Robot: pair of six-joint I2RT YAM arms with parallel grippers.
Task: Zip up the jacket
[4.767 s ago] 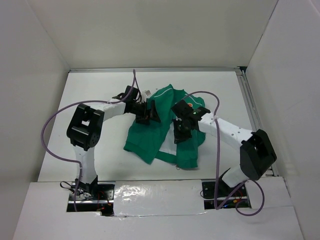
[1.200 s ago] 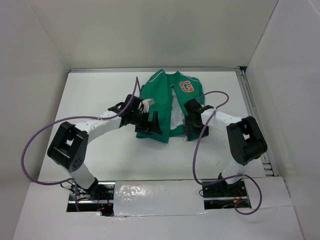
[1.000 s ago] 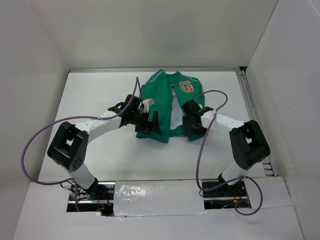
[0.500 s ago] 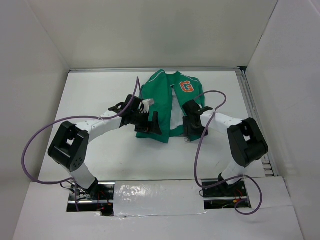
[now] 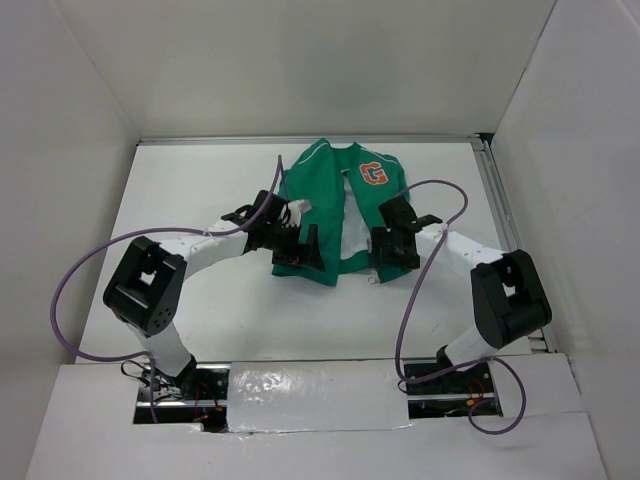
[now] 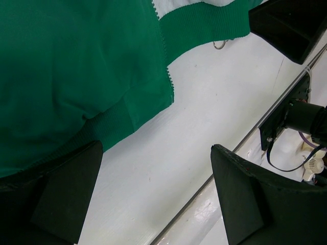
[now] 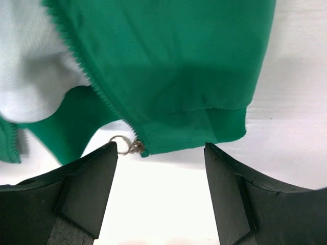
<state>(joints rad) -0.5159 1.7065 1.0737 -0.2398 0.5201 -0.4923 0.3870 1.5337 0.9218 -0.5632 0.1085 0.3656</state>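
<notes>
The green jacket (image 5: 320, 205) lies flat at the back middle of the table, orange G patch (image 5: 373, 173) up. Its front is unzipped, with pale lining (image 5: 354, 228) showing between the panels. My left gripper (image 5: 298, 252) hovers open at the hem's left corner (image 6: 122, 115), over bare table (image 6: 158, 199). My right gripper (image 5: 392, 250) is open at the hem's right corner, with nothing between its fingers (image 7: 161, 191). The hem (image 7: 204, 127) lies just beyond its fingertips. The zipper slider with its ring pull (image 7: 127, 146) sits at the bottom of the right panel, near the left finger (image 7: 84, 189).
White walls box in the table on three sides. A metal rail (image 5: 503, 225) runs along the right edge. Purple cables (image 5: 85, 290) loop off both arms. A shiny strip (image 5: 300, 385) covers the near edge by the arm bases.
The jacket, crumpled between the grippers earlier, now lies spread flat. Over the last second the right arm shifted slightly right and its jaws narrowed a little. The left gripper is a little higher than earlier.
</notes>
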